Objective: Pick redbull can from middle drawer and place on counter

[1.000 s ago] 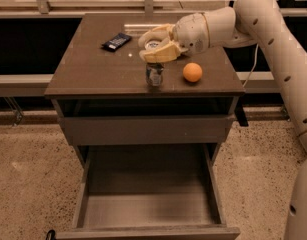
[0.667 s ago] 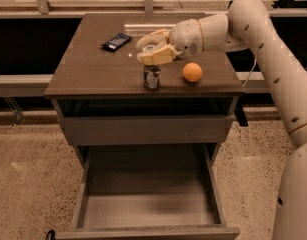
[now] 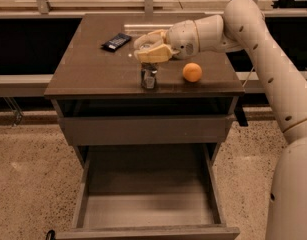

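The redbull can (image 3: 148, 77) is standing upright on the desk (image 3: 93, 69), with the gripper (image 3: 151, 56) at its twelve o'clock, jaws closed and gripping its upper part. The middle drawer (image 3: 143, 211) is gaping open, bare, so the job is looking nearly done.

Redbull can (image 3: 148, 77) upright on counter (image 3: 88, 71), near front edge. Gripper (image 3: 152, 54) around can top. Orange ball (image 3: 192, 72) beside can, apart. Dark packet (image 3: 116, 41) farther back. Middle drawer (image 3: 148, 206) stands open.

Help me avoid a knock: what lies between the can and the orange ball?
Nothing: only bare counter, in the camera view. The gripper holds the can by its upper part.
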You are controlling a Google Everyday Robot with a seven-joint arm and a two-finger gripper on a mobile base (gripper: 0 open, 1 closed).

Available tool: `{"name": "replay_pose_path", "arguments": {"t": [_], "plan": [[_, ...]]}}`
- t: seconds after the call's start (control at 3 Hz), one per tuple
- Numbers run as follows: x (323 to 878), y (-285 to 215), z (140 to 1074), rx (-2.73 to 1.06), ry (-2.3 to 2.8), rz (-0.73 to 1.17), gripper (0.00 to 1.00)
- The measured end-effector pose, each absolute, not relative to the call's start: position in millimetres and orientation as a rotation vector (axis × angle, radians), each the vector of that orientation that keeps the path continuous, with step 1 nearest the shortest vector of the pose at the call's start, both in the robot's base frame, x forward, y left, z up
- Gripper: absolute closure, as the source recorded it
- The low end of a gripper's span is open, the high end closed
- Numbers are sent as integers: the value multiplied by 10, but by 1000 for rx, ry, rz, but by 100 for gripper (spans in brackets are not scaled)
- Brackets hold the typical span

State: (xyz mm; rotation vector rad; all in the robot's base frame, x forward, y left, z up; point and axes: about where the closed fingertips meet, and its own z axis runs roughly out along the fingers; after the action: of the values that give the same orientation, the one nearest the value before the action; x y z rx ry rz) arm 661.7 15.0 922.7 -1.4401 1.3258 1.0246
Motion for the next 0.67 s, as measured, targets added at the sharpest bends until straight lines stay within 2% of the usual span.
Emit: {"name": "replay_pose_path", "arguments": {"t": [0.67], "plan": [[6616,151,9227,-1440,1326,1025,100]]}}
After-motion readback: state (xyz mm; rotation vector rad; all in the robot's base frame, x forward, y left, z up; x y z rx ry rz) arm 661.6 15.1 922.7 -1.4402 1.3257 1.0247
